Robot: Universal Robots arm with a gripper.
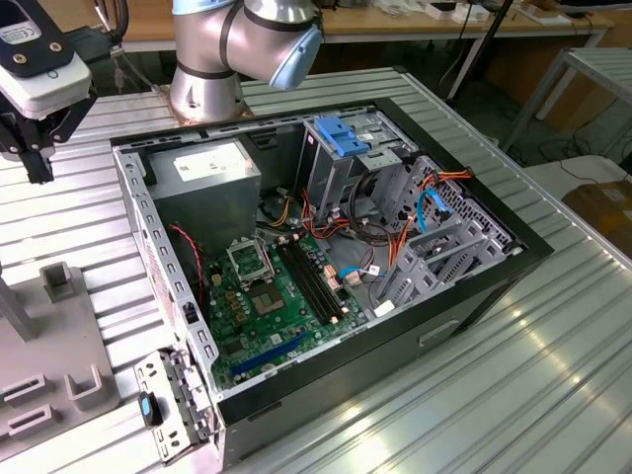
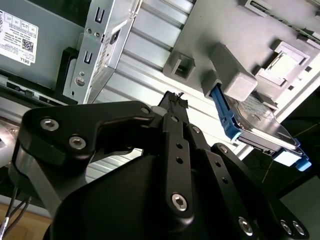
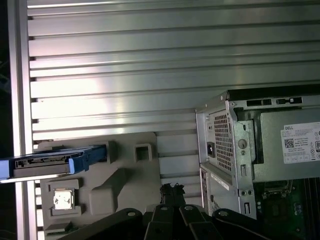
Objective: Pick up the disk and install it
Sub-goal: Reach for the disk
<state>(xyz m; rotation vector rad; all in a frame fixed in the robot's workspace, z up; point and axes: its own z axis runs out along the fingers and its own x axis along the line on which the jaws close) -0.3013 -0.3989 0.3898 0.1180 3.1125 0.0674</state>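
The disk (image 2: 260, 127) is a flat dark drive with bright blue rails, and it stands on edge in a slot of the grey holder block (image 2: 235, 75). In the first wrist view the disk (image 3: 50, 162) sticks out past the edge of that holder (image 3: 125, 175). My gripper (image 2: 175, 100) hangs above the ribbed table between the holder and the open computer case, clear of the disk. Its black fingers meet at the tips with nothing between them. The gripper (image 1: 38, 158) sits at the exterior view's upper left, beside the case (image 1: 326, 257).
The open computer case holds a green motherboard (image 1: 267, 296), a grey power supply with a white label (image 1: 202, 173), a pale blue bracket (image 1: 341, 133) at the drive cage, and loose cables. The arm's base (image 1: 212, 59) stands behind the case. Ribbed metal table (image 3: 150, 65) surrounds everything.
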